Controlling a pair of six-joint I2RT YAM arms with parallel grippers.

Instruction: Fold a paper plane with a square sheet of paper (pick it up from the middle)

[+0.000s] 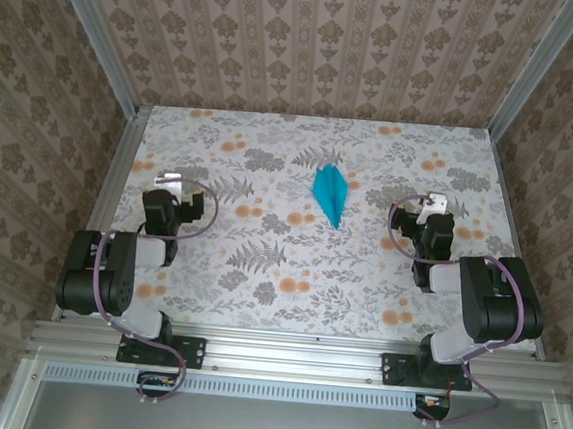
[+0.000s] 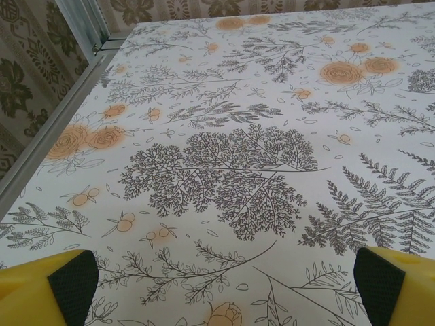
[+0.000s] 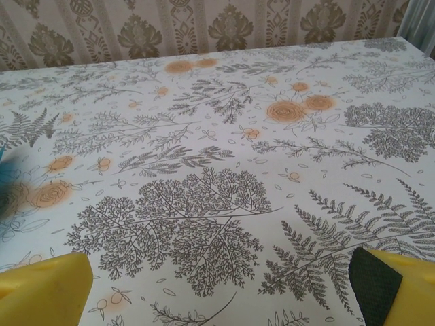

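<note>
As viewed from above, the paper plane (image 1: 330, 193) is found lying flat on the floral-printed table (image 1: 262, 268), at about mid-width and in the far half of the surface. Its pointed end is directed towards the near side and its broader end towards the far side. A lengthwise line is visible down its middle, with a lighter and a darker teal on either side.

The left gripper (image 1: 168, 179) is positioned over the table towards the left edge. The right gripper (image 1: 434, 201) is positioned towards the right edge at about the same depth. The plane lies between the two, well apart from each.

In the left wrist view, the yellow fingers (image 2: 41, 292) and their dark pads (image 2: 73, 284) are seen at the two lower corners. They are spread wide, with patterned tabletop seen between them. The right wrist view records the same condition: the fingers (image 3: 44, 292) are spread wide over the cloth, with a dark pad (image 3: 374, 282) visible on the right-hand one. A blurred teal patch (image 3: 4, 178) is noted at the left edge of that view. Whether it is the plane cannot be told.
</note>
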